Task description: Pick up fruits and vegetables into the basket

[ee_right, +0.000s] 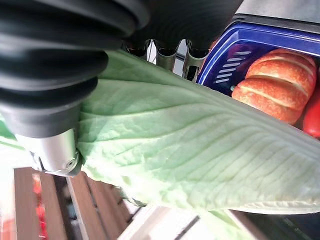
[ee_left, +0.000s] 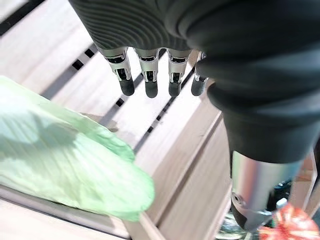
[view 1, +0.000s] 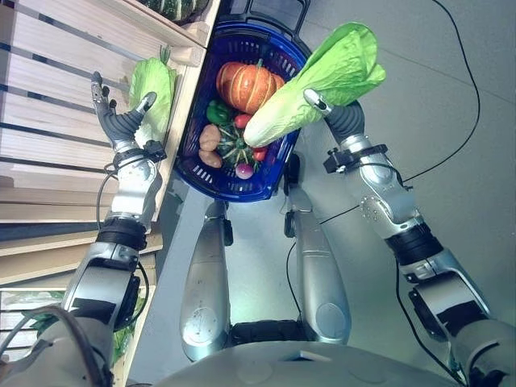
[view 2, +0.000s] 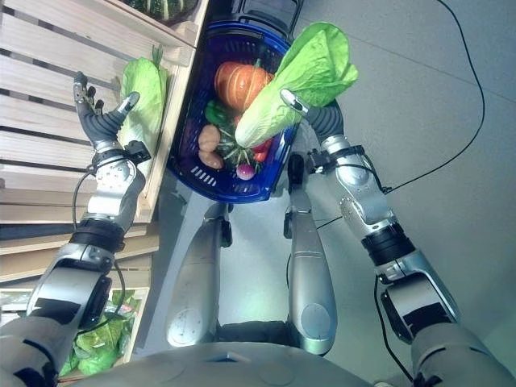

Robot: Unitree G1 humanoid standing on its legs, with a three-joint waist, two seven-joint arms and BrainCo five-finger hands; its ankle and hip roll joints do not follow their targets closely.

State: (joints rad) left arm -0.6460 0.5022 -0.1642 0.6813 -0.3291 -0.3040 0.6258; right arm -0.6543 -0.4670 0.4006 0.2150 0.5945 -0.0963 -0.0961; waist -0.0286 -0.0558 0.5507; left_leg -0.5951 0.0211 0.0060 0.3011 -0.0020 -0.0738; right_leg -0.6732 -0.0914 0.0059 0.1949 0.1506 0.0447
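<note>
The blue basket (view 1: 242, 113) and wooden shelf (view 1: 56, 121) are seen from above by both head eyes. The shelf slats (ee_left: 165, 150) are viewed closely from the left wrist; cabbage (ee_right: 200, 160) and basket rim from the right.

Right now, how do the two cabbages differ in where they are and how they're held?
The cabbage in the right hand is gripped by the right hand and hangs tilted over the blue basket. The cabbage on the shelf lies on the wooden shelf, with the open left hand beside it. Both are pale green, leafy and elongated.
</note>
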